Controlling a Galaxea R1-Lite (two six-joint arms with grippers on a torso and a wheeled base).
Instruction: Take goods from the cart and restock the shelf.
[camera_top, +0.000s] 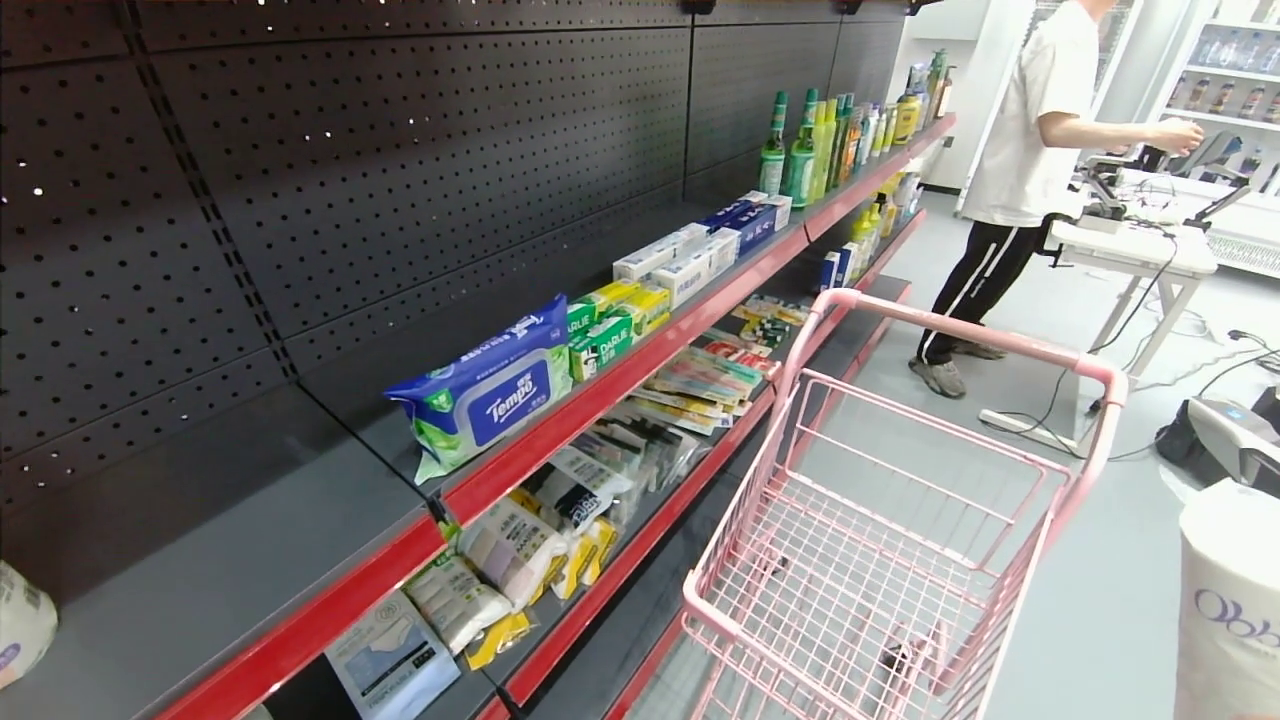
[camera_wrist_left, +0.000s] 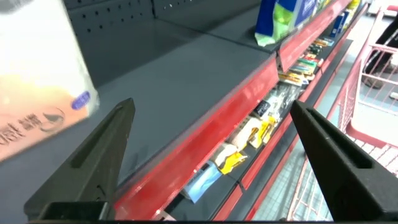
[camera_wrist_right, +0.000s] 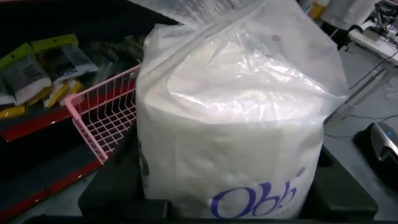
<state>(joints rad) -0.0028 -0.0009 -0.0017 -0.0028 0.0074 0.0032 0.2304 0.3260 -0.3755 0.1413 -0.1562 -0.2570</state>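
Right wrist view puts us closest: our right gripper (camera_wrist_right: 230, 202) is clamped around a white plastic-wrapped roll pack (camera_wrist_right: 236, 118), held beside the pink cart (camera_top: 960, 333). Our left gripper (camera_wrist_left: 214, 158) hangs with its fingers spread wide, holding nothing, facing the grey top shelf (camera_wrist_left: 186, 81), near a white pack (camera_wrist_left: 37, 81) lying there. Farther along that shelf we see a blue wipes pack (camera_top: 490, 390).

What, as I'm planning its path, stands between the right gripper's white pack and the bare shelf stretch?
The pink cart stands between the white pack and the shelf. The open left gripper hangs short of that bare stretch.
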